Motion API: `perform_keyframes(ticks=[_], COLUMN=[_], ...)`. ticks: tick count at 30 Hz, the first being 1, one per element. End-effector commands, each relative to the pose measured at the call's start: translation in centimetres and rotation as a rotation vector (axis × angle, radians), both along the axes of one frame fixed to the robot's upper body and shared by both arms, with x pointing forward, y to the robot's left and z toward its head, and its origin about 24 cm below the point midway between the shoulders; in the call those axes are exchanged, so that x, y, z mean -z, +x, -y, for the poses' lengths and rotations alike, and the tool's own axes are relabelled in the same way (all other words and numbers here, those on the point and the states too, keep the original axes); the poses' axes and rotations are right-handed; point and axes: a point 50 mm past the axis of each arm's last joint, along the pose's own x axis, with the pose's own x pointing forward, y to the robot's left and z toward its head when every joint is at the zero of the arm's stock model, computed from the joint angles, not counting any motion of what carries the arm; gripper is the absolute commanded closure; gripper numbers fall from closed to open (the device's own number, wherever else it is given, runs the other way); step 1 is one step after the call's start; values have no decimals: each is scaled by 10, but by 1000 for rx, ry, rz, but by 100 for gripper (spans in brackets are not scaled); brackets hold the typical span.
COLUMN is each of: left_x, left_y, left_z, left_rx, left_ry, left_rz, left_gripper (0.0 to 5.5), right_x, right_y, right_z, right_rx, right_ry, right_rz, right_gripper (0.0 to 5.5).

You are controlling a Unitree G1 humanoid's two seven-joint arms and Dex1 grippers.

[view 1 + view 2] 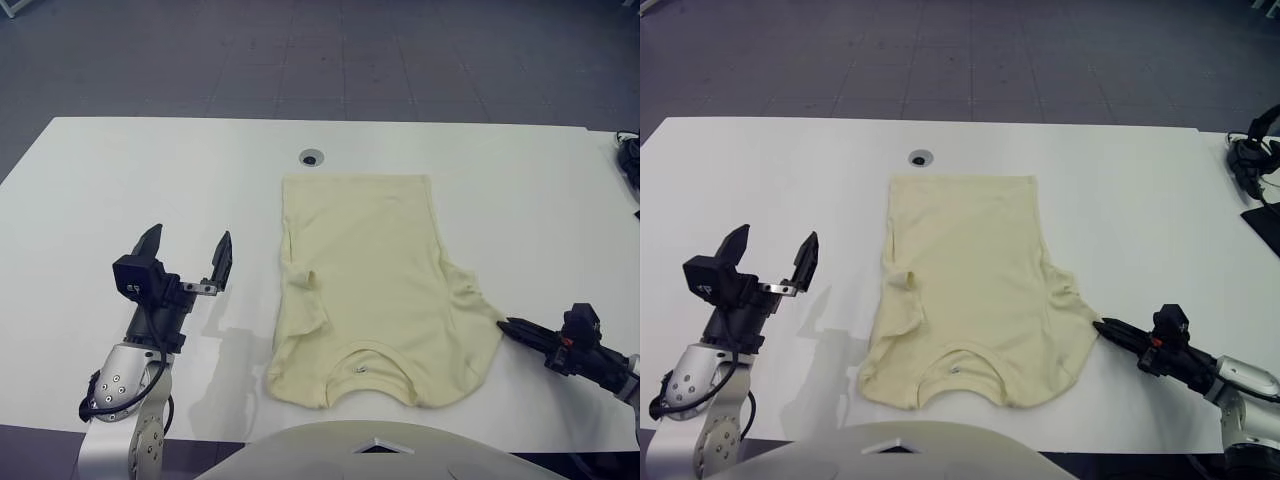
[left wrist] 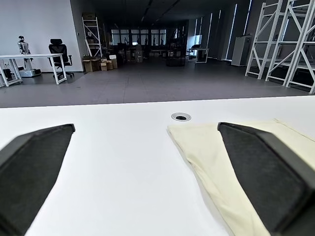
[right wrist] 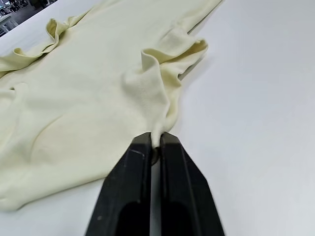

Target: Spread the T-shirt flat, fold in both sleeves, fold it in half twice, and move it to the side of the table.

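Observation:
A pale yellow T-shirt lies lengthwise on the white table, collar toward me and hem at the far end. Only the left sleeve is folded in against the body. My right gripper rests low on the table at the shirt's right sleeve edge, shut on a pinch of the cloth. My left gripper hovers above the table left of the shirt, open with nothing between its fingers. In the left wrist view the shirt's long edge runs beside one finger.
A round cable grommet sits in the table just beyond the shirt's hem. Black gear with cables lies at the table's far right edge. Bare tabletop stretches left of the shirt.

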Motion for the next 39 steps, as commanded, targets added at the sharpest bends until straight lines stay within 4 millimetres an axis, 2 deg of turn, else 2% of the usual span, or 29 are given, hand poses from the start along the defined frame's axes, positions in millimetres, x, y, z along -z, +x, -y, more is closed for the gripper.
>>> perform_keyframes(ticks=[1,6,11,16,22,24,27,31,35,37,39], left_x=[4,5,6,8,9,9,10,10,5,1,-3], left_y=[-1,-1,-1,-1,0,0,0,-2,-5,-5,-6], left_z=[1,2,4,5,7,7,7,11,12,3,-9], left_rx=[4,14,38,43,57,60,64,109,173,174,171], left_ry=[3,6,13,15,18,20,25,57,171,328,610], left_rz=[-17,-17,-22,-27,-30,-31,-33,-36,-20,2,39], left_gripper=[10,10,10,10,10,10,10,10,10,10,10], right_x=[-8,-22,-35,-34,-28,-24,-22,-34,-50,-58,-64], right_y=[6,11,14,15,20,21,22,20,16,17,23], right_z=[-3,-24,-57,-85,-109,-112,-113,-116,-115,-106,-91], right_rx=[-5,-112,-237,-343,-404,-403,-388,-395,-406,-374,-299], right_ry=[9,54,43,36,36,9,18,87,143,150,93], right_rz=[53,122,186,211,245,243,246,270,299,332,389], right_gripper=[547,547,547,547,547,547,501,436,376,343,308])
